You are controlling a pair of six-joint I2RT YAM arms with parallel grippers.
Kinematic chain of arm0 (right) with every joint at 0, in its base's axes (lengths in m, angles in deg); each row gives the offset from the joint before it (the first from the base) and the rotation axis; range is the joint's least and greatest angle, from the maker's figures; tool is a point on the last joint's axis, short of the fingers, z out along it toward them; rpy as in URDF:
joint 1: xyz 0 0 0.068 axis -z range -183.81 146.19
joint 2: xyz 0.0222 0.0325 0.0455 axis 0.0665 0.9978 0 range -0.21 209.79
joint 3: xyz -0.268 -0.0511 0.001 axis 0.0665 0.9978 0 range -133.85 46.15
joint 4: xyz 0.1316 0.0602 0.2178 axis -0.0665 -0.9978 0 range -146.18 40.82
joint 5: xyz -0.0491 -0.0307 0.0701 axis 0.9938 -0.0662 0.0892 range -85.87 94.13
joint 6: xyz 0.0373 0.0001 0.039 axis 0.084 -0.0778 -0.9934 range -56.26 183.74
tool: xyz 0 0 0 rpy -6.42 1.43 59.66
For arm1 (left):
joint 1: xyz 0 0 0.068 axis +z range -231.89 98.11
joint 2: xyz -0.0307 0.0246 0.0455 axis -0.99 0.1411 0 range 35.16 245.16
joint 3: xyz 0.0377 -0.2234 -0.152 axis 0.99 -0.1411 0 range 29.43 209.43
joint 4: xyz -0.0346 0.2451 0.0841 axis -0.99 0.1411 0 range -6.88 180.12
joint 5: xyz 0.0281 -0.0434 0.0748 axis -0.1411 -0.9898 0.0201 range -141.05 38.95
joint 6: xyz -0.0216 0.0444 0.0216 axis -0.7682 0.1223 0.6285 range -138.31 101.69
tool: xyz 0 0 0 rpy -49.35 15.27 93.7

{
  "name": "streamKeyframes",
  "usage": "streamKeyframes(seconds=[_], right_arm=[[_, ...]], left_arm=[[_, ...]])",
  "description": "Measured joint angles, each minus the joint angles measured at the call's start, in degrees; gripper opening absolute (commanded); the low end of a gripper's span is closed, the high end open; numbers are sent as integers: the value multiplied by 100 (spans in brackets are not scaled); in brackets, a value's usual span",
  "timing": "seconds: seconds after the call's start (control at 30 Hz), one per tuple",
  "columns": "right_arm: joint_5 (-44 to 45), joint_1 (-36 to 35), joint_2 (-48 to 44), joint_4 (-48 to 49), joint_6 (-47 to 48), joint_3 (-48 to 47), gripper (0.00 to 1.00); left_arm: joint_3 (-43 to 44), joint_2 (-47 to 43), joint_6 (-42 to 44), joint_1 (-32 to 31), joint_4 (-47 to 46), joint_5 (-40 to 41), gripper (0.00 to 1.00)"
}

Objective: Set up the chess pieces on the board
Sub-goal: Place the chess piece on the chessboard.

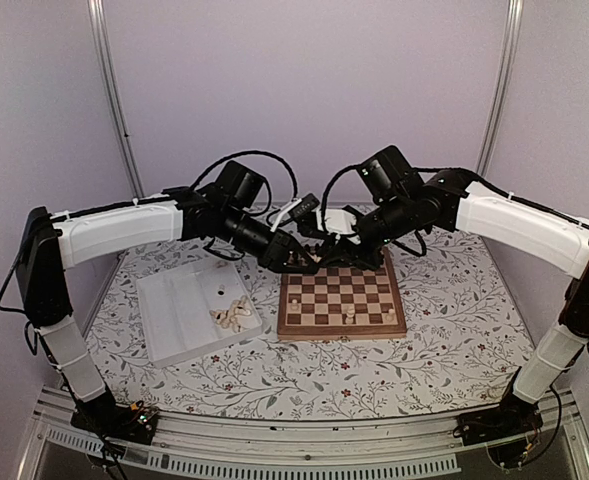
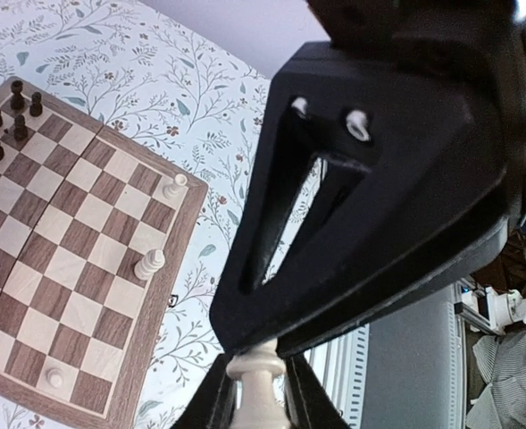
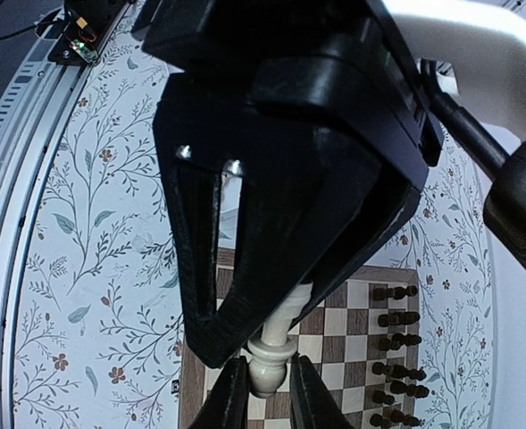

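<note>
Both arms meet above the board's (image 1: pixel 342 300) 12 o'clock edge. The left pincer (image 2: pixel 258 393) is clamped on a cream chess piece (image 2: pixel 259 386); the right pincer (image 3: pixel 264 389) touches that same piece, its grip unclear. Three cream pieces (image 2: pixel 149 263) stand on the board, more lie in the white tray (image 1: pixel 196 315) at 9 o'clock on the worktop (image 1: pixel 454 330).

1. The board (image 2: pixel 62 259) left of the left end effector (image 2: pixel 259 393) is smooth, satin-finished wood with visible grain.
2. The cream chess piece (image 3: pixel 269 357) pinched in the right end effector (image 3: pixel 264 386) looks like polished pale wood.
3. Both end effectors are matt black plastic.
4. The worktop (image 1: pixel 444 330) wears a matt, floral-printed cloth.
5. The tray (image 1: pixel 179 320) is white plastic.
</note>
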Motion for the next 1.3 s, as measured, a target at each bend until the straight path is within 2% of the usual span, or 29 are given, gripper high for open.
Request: streamKeyframes(seconds=[0.1, 0.2, 0.33, 0.47, 0.6, 0.73, 1.0, 1.3], right_arm=[[-55, 0, 0, -11, -15, 0, 4], [-107, 0, 0, -24, -33, 0, 2], [-120, -2, 0, -22, -35, 0, 0], [-120, -15, 0, -20, -50, 0, 0], [-138, 0, 0, -17, -136, 0, 0], [-144, 7, 0, -17, -175, 2, 0], [-144, 7, 0, -17, -234, 2, 1], [-144, 7, 0, -17, -271, 2, 1]], left_arm=[[-4, 0, 4, -33, -50, -2, 23], [-17, 0, 7, -48, -61, 0, 29], [-85, -35, 17, -81, -173, 98, 41], [-483, -356, 7, -87, -372, 470, 47], [-1128, -1049, -94, -87, -892, 804, 48], [-1320, -1412, -203, -87, -1335, 957, 48], [-1305, -1119, -330, -87, -1493, 990, 46], [-1167, -1008, -380, -87, -1386, 1073, 22]])
